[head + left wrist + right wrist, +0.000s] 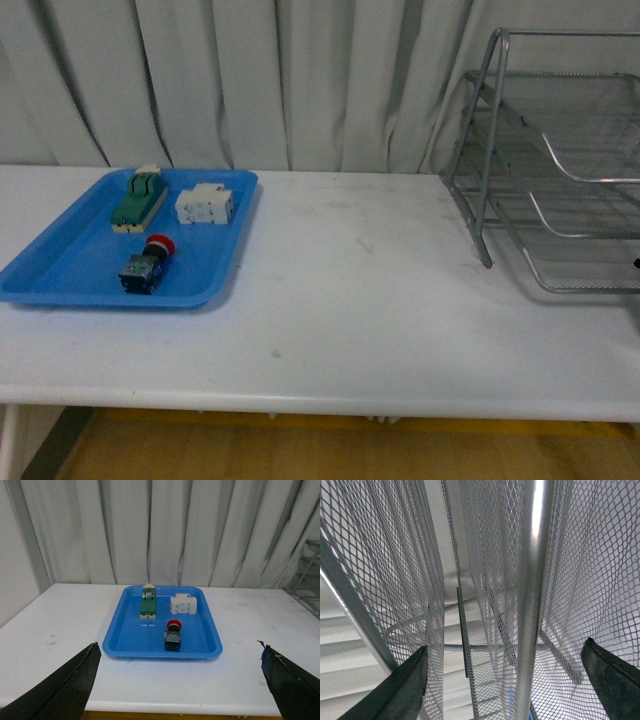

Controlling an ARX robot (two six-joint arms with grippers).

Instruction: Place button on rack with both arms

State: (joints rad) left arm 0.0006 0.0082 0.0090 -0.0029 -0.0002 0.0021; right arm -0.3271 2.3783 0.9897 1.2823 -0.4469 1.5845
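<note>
Front view: button (148,265) is lying on its side in the tray (60,285) at the left of the table (350,300), red cap pointing toward the curtain. Switch (138,198) and block (205,205) are sitting behind it, apart from it. Rack (560,170) is standing well apart at the right. Neither arm is showing clearly.

Left wrist view: left jaws are hanging wide open and empty, short of the tray (112,645) and facing the button (172,635).
- Risk, as I judge it: the button is small and is resting on its side with a rounded cap, so a pinch on the cap could be squeezing it out sideways.
- A low approach could be catching the tray rim and dragging the whole tray.

Right wrist view: right jaws are also standing wide apart and holding nothing.
- Rack mesh (385,570) is filling the frame at very close range, with a frame tube (532,580) running between the two fingers in the picture. Cannot tell whether anything is touching.
- Risk: any sideways move from here could be snagging the mesh or shoving the rack out of place.
- A hand-over between the arms is likely to be needed, and a badly timed release could be dropping the button.
</note>
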